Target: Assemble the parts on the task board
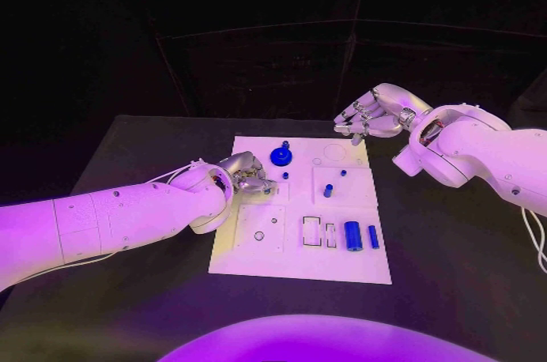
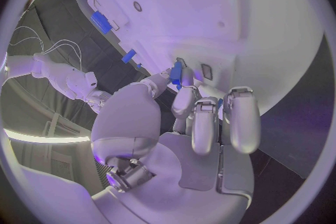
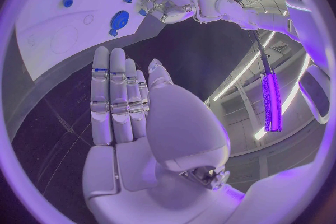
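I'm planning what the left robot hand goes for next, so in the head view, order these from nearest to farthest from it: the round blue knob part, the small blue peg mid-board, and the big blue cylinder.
From the left robot hand:
1. Round blue knob part, just beyond the hand, toward the board's far edge.
2. Small blue peg, mid-board, toward the right side.
3. Big blue cylinder, near edge, right side of the task board.

black table [image 1: 137, 148], dark backdrop behind

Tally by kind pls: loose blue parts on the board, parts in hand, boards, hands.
Loose blue parts: 7
Held part: 1
Board: 1
Hands: 2, left hand, right hand
Total: 11
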